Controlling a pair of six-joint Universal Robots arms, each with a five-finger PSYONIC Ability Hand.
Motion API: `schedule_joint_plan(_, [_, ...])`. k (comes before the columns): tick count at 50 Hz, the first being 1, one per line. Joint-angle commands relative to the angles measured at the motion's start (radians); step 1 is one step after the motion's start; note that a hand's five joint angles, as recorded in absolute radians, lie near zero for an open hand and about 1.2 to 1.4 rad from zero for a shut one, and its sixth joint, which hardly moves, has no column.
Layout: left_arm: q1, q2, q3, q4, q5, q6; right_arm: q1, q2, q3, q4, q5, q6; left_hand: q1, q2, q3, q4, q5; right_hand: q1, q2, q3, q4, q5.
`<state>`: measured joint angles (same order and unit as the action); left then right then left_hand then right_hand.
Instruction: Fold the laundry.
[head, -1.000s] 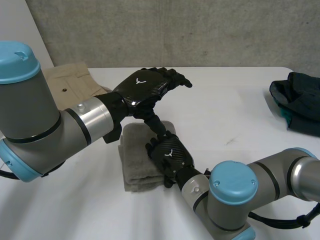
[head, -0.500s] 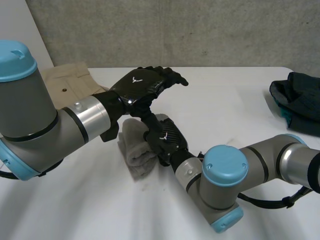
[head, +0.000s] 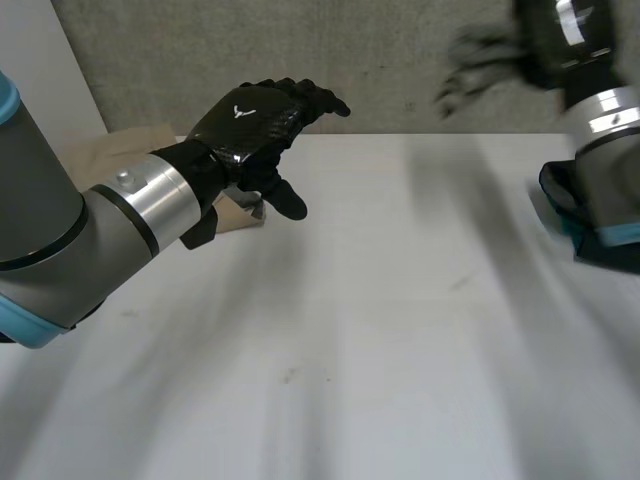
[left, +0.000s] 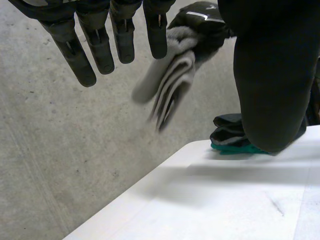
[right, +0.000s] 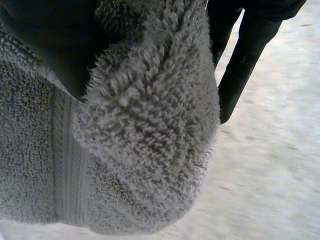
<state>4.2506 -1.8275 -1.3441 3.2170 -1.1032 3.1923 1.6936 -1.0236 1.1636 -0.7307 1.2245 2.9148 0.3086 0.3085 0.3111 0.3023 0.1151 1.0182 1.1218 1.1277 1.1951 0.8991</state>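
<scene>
above the table (head: 400, 300), right hand (right: 245, 55) grips towel (right: 145, 130)

The grey towel (left: 170, 85), folded thick and fluffy, hangs in the air, clutched in the right hand (left: 200, 22). A beige cloth (head: 110, 150) lies far left on the table (head: 400, 300), and a dark garment (head: 612, 255) lies at its right edge.

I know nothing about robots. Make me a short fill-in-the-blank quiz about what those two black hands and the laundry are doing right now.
1. The right hand is in the air above the table, shut on a folded ____ towel.
2. The left hand has straight fingers and holds ____.
3. In the head view, the dark garment lies at the table's ____ edge.

Missing words: grey; nothing; right.
</scene>
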Motion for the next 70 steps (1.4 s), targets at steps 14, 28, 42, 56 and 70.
schedule_joint_plan(14, [-0.032,-0.039,-0.020,0.001,0.000,0.008,-0.561,0.535,-0.139,-0.432,-0.422,0.392,0.002,0.002,-0.001,0.008,0.021,0.378,0.274,0.269,0.201,0.323])
schedule_joint_plan(28, [-0.089,-0.039,-0.029,0.000,-0.001,0.005,-0.621,0.510,-0.047,-0.473,-0.588,0.389,0.002,0.002,-0.001,0.008,0.021,0.378,0.274,0.269,0.201,0.323])
schedule_joint_plan(42, [-0.113,0.007,-0.027,0.006,0.003,0.006,-0.713,0.224,0.031,0.111,-0.550,0.253,-0.004,-0.004,-0.007,0.002,0.015,-0.844,-0.947,-0.953,-1.021,-0.899])
schedule_joint_plan(56, [-0.112,0.059,-0.026,0.017,0.003,0.008,-0.760,-0.045,-0.047,0.619,-0.127,-0.440,-0.016,-0.016,-0.018,-0.010,0.003,-0.844,-0.947,-0.953,-1.021,-0.899])
schedule_joint_plan(70, [0.129,0.123,0.014,0.055,-0.216,0.067,-0.194,-0.294,0.331,0.122,-0.118,-0.367,-0.042,-0.042,-0.045,-0.036,-0.023,-0.844,-0.947,-0.953,-1.021,-0.899])
